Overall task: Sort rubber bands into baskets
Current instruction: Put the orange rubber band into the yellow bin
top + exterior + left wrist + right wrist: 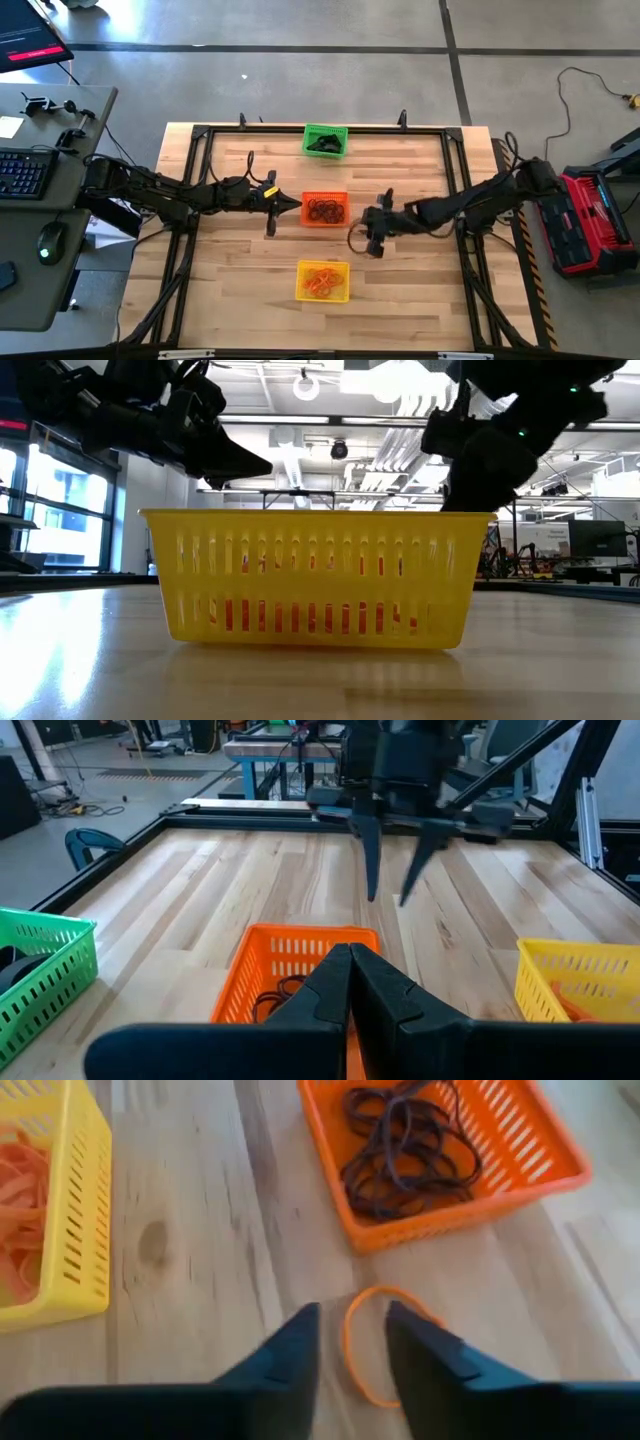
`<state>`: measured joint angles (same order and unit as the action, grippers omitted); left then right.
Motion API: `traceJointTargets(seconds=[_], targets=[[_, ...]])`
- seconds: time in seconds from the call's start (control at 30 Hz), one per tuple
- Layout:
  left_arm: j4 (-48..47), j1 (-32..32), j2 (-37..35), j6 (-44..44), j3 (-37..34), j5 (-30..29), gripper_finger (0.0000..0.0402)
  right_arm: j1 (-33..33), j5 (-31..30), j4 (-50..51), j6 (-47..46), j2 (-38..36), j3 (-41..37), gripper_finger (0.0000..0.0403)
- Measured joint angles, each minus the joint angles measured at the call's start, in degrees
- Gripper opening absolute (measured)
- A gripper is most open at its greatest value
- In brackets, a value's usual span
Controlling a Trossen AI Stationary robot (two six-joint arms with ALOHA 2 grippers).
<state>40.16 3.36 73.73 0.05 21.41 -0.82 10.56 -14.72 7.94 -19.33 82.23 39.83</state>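
Three baskets stand in a row down the table's middle: the green basket [325, 140] at the far side with black bands, the orange basket [325, 209] with dark thin bands [400, 1145], and the yellow basket [323, 281] at the near side with orange bands. One orange rubber band [346, 1345] lies flat on the table right of the orange basket [353, 238]. My right gripper [352, 1308] is open, pointing down, its fingers on either side of the band's one side. My left gripper [295, 205] is shut and empty above the orange basket's left rim [350, 955].
A black metal frame [200, 135] runs around the wooden table top. Bare wood lies to the left and right of the basket row. A desk with a keyboard and mouse [50, 240] stands beyond the table's left edge.
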Motion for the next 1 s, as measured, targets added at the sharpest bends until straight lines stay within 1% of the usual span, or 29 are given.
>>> traceJointTargets(seconds=[0.1,0.2,0.3,0.37,0.57,0.77,0.87,0.93,1.0], targets=[[0.0,0.0,0.0,0.0,0.0,0.0,0.0000,2.5,-4.3,0.1,-4.1,1.7,0.0,0.0165],[0.0,0.0,0.0,0.0,0.0,-0.1,0.0000,3.7,-6.8,0.8,-7.7,3.6,0.0,0.0219],[0.0,0.0,0.0,-0.4,0.0,-0.1,0.0000,3.7,-7.7,2.3,-9.6,5.2,0.0,0.0253],[0.0,0.0,0.0,-0.4,0.0,0.0,0.0000,3.4,-7.7,3.7,-10.5,6.5,0.0,0.0262],[-0.1,0.0,0.0,-0.4,0.0,0.1,0.0000,2.1,-7.9,4.3,-10.4,11.2,0.2,0.0266],[-0.3,0.0,0.0,-0.4,0.0,0.1,0.0000,1.4,-8.0,2.8,-10.5,12.8,0.3,0.0261],[-0.2,0.0,0.0,-0.5,0.0,0.1,0.0000,1.4,-7.7,1.3,-10.4,12.9,0.2,0.0238],[0.0,0.0,0.0,-0.9,0.0,0.1,0.0000,1.3,-6.3,-0.1,-10.2,12.9,0.1,0.0209],[0.0,0.0,0.0,-1.4,0.0,0.1,0.0000,1.3,-5.0,-1.3,-9.6,13.0,0.1,0.0170]])
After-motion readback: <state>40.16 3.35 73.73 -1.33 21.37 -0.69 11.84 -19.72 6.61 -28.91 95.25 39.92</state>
